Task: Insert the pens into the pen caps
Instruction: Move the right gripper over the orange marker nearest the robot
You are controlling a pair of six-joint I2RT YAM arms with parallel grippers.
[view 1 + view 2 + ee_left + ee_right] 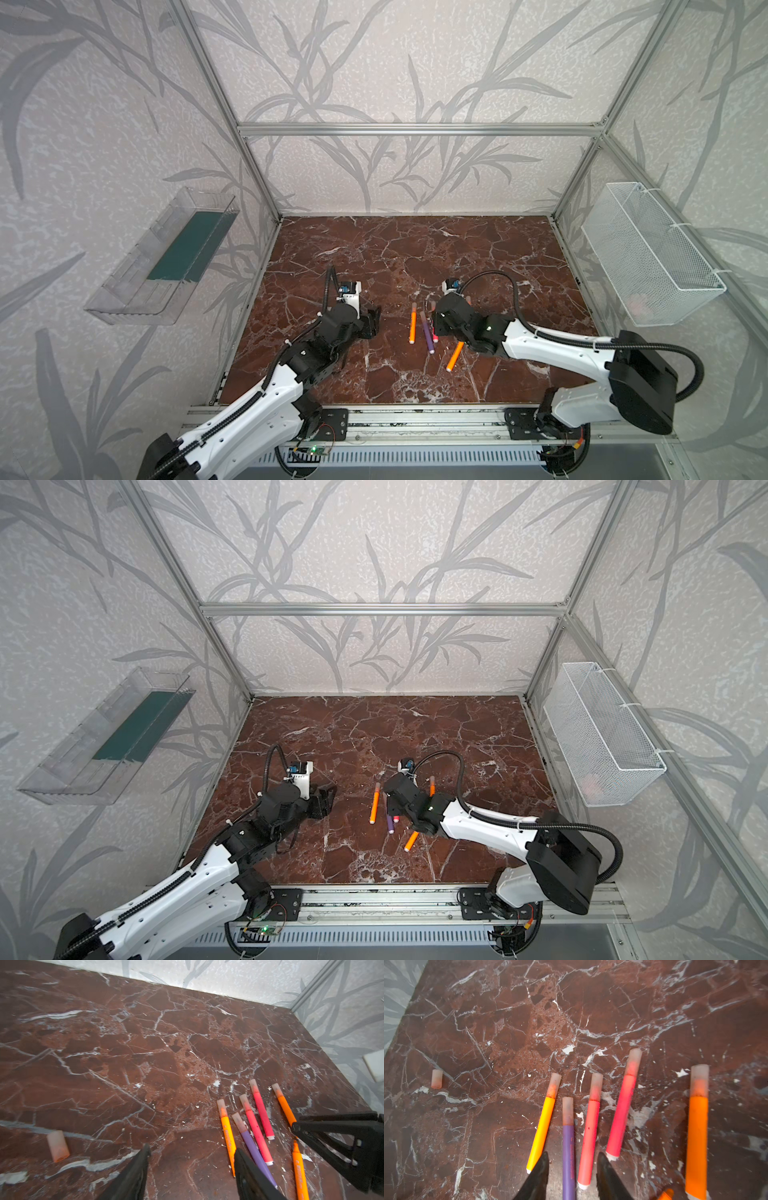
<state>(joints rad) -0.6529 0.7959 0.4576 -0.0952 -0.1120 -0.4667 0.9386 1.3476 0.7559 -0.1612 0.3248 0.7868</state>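
Our right gripper [573, 1155] is hanging open just beside the uncapped orange pen [299, 1169]. Our left gripper [192, 1148], also open, is sitting nearer the loose cap [57, 1146].

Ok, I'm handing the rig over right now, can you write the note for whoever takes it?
Left claw: open, empty, held well above the table.
Right claw: open, gripping nothing, over the row of pens.
Done: five capped pens lie side by side.
Left: one bare orange pen lies beside the row, and one loose cap lies apart from the pens, near the left claw. Put that pen into that cap.
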